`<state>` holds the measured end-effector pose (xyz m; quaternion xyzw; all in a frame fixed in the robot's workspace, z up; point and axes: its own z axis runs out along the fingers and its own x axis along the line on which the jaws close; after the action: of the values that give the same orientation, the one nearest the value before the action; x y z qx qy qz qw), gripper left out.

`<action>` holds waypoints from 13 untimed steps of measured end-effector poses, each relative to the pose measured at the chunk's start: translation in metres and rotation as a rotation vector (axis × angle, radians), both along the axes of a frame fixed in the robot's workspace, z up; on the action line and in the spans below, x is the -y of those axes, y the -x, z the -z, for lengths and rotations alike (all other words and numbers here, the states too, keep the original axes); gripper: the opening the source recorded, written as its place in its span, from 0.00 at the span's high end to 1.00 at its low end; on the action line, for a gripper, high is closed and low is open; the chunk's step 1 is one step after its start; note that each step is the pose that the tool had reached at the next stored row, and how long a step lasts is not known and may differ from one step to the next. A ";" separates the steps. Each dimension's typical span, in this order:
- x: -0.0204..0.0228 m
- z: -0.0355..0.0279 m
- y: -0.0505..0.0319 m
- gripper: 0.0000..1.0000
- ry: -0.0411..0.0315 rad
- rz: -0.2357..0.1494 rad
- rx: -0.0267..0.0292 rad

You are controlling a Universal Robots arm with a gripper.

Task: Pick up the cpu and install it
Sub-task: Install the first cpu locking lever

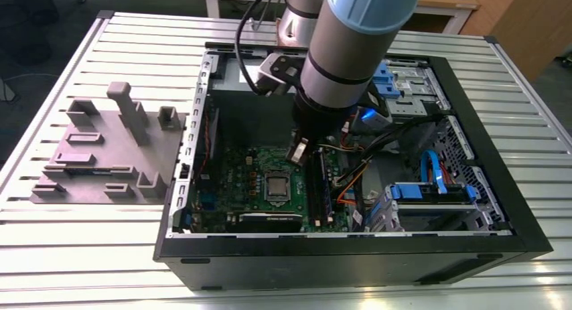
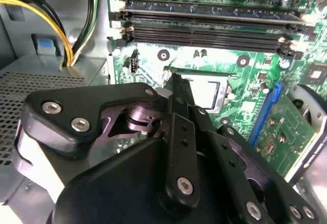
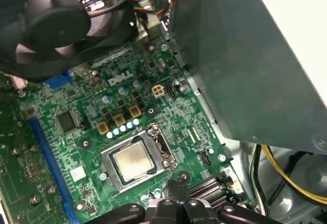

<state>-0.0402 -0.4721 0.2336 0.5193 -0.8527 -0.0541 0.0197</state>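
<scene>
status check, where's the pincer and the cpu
Pincer inside the case, just above the motherboard. Cpu seated in its socket, pincer tip beside it. Nothing in the way.

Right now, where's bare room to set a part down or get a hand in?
Free: slatted table in front of the computer case, and beyond the grey fixture. Crowded: motherboard around the cpu, with the end effector just above, and the cabled drive bay.

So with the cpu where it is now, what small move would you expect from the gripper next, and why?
Probably a short lift straight up, clear of the case. The cpu already lies flat in its socket on the motherboard, and the gripper sits just beside it, holding nothing visible.
</scene>
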 end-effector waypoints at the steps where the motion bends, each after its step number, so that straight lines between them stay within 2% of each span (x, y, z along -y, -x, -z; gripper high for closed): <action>1: 0.0010 0.0004 0.0000 0.90 0.0003 -0.006 0.0003; 9: 0.0051 0.0040 0.0000 0.90 0.0014 -0.013 0.0005; 13: 0.0057 0.0043 0.0001 0.90 0.0014 -0.041 0.0006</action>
<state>-0.0403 -0.4778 0.2293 0.5368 -0.8418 -0.0530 0.0209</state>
